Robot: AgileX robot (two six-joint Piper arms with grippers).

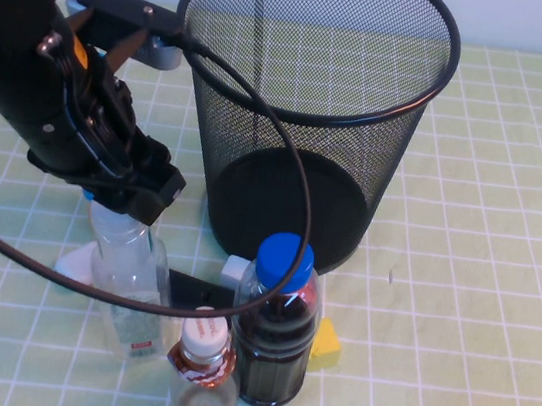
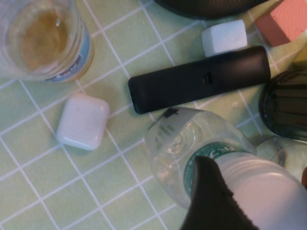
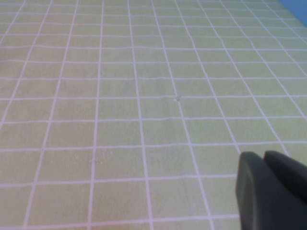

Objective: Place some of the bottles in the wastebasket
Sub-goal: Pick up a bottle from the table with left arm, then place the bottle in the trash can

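The taller clear bottle (image 1: pixel 130 269) stands left of the black wire-mesh wastebasket (image 1: pixel 313 118). My left gripper (image 1: pixel 136 194) is down over its top and shut on its white cap; the left wrist view shows the gripper (image 2: pixel 254 187) with one black finger (image 2: pixel 213 201) pressed against the cap, above the bottle's body (image 2: pixel 182 143). The short white-capped bottle (image 1: pixel 202 370) with brown-orange wrap stands at the front. My right gripper (image 3: pixel 268 184) is shut and empty over bare cloth, out of the high view.
A blue-capped bottle of dark liquid (image 1: pixel 273 330) stands in front of the wastebasket. A black remote (image 2: pixel 201 79), white block (image 2: pixel 223 37), white case (image 2: pixel 81 120), pink block (image 2: pixel 280 24) and blue-labelled bottle (image 2: pixel 43 38) surround the held bottle. A yellow block (image 1: pixel 327 344) lies nearby.
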